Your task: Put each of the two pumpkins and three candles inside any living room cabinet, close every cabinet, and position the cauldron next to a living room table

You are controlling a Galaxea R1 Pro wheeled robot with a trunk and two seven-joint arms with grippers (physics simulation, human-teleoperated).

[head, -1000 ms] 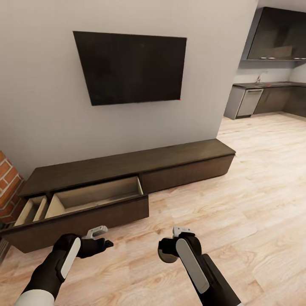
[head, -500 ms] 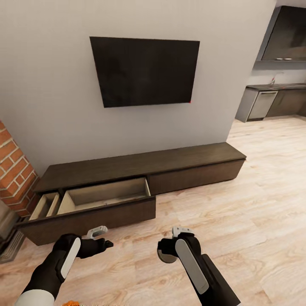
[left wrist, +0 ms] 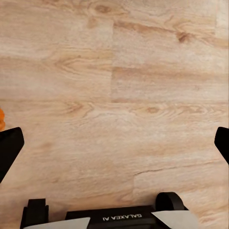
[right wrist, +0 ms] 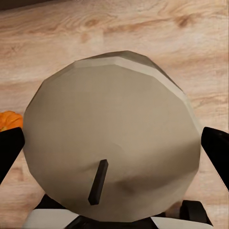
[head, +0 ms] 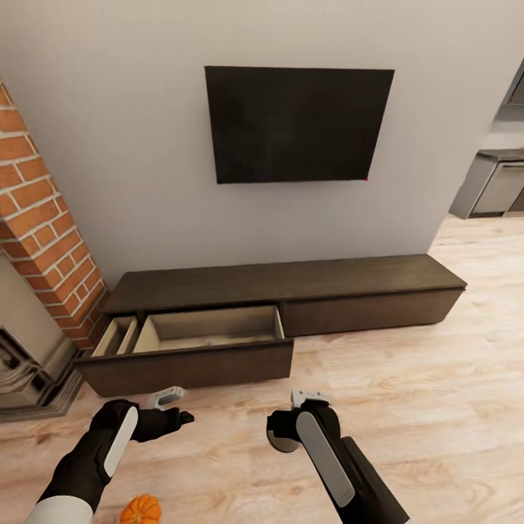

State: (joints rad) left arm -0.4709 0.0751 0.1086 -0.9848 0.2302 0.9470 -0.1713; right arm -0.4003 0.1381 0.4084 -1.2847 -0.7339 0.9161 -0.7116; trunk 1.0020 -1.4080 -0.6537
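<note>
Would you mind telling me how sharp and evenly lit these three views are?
Head view: flat, even lighting, straight edges slanted by the wide lens. Right wrist view: the held candle looms large, softly shaded, crisp. Left wrist view: sharp floor grain, no glare.

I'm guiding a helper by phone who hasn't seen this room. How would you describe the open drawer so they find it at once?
Under the wall TV runs a long, low dark cabinet. The drawer is at its end nearest the brick fireplace. It is pulled out, showing a pale beige inside, while the front beside it is shut and dark.
</note>
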